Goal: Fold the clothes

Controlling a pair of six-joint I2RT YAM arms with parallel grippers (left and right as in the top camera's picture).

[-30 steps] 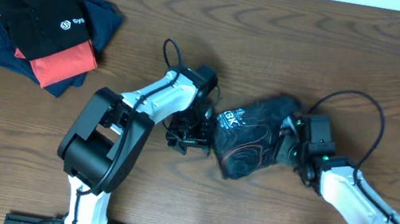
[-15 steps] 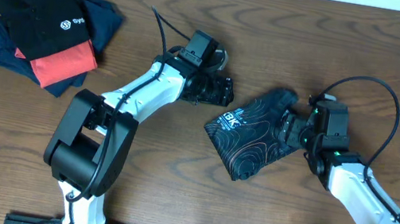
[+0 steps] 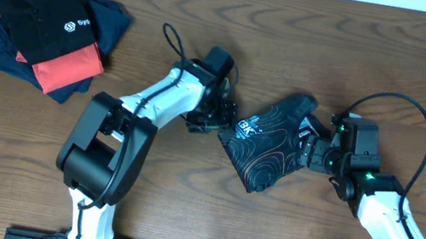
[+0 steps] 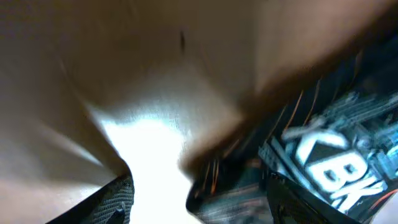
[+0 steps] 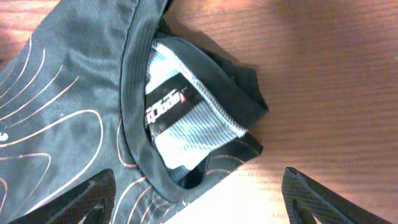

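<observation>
The black jersey [image 3: 265,142], with orange-white contour lines and white lettering, lies as a folded bundle at the table's middle. My left gripper [image 3: 214,121] is at its left edge. In the blurred left wrist view it [image 4: 202,194] is open, with a jersey corner [image 4: 249,180] lying between the fingers and the lettering [image 4: 336,162] to the right. My right gripper [image 3: 315,150] is at the jersey's right edge. In the right wrist view it [image 5: 199,186] is wide open over the collar and neck label [image 5: 171,102], its left finger [image 5: 87,199] above the cloth.
A pile of folded garments sits at the back left: a plain black shirt with a white logo [image 3: 49,16] on top, coral red [image 3: 66,71] and navy [image 3: 113,22] below. Arm cables loop above the table near both wrists.
The left gripper swung back from the far side to the jersey's left edge. The right arm drew slightly right. The jersey, bunched a second ago, now lies flatter.
</observation>
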